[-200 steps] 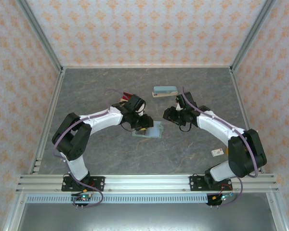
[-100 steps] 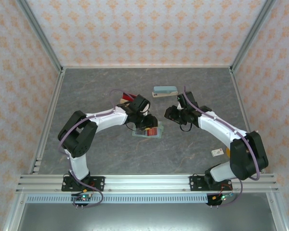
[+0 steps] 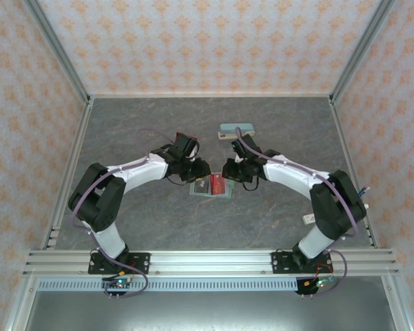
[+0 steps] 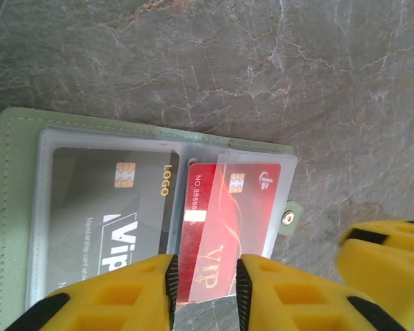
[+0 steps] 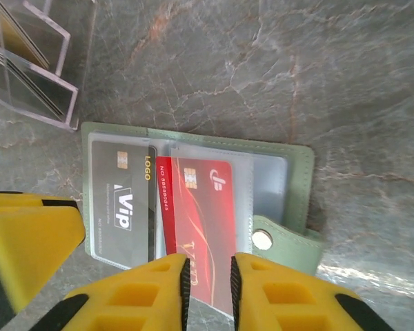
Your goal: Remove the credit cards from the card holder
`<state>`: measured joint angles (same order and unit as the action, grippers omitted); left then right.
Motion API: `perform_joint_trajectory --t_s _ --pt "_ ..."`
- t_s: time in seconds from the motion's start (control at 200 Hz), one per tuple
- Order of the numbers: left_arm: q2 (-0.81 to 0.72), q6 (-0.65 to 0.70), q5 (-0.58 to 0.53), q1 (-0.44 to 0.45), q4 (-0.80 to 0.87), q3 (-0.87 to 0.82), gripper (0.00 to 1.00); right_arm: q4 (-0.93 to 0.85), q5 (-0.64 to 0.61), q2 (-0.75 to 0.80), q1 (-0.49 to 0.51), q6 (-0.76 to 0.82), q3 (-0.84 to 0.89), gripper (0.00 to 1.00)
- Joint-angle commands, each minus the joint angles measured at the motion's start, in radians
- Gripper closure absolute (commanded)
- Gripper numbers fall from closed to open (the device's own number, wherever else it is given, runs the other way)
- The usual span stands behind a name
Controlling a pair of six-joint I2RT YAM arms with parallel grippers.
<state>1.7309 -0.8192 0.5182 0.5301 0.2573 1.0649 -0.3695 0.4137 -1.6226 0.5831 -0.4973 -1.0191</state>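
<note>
The flat sage-green bifold card holder [image 5: 300,186] of soft stitched material lies open, pockets up, on the grey marbled table [image 5: 276,69], about mid-table and between the tips of my two arms. Its left panel keeps a dark grey card [image 5: 121,200] with a gold chip and white "Vip" lettering, seated behind a clear sleeve. On the right panel a glossy red card [image 5: 200,207] with gold print sits skewed and partly out of its clear pocket, one short end poking past the holder's edge toward my claws.

My left claw [image 4: 205,279], yellow-fingered, hangs over that loose end of the red card. The jaws stand apart by a narrow gap and the card's end shows through it. They grasp nothing that I can make out, and I cannot tell whether the pads touch the card. My right claw [image 5: 208,276] is placed likewise, just beside the left one: jaws narrowly parted, the red card's end in the gap, contact unclear.

A clear acrylic stand [image 5: 34,76] with cards slotted upright stands just beyond the holder's left corner. A teal oblong case [image 3: 236,129] with a pale edge lies farther back, apart from the holder. A small whitish tag [image 3: 309,218] rests on the table by my right arm's elbow
</note>
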Motion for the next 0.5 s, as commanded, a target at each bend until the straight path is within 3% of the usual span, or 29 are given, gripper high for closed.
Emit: perform_joint_trajectory --t_s 0.0,0.495 --pt "0.039 -0.028 0.017 0.002 -0.056 0.008 0.70 -0.004 0.008 -0.049 0.016 -0.007 -0.047 0.78" --pt "0.141 -0.046 0.087 0.002 -0.109 0.041 0.69 -0.070 -0.062 -0.201 0.018 -0.027 -0.086 0.82"
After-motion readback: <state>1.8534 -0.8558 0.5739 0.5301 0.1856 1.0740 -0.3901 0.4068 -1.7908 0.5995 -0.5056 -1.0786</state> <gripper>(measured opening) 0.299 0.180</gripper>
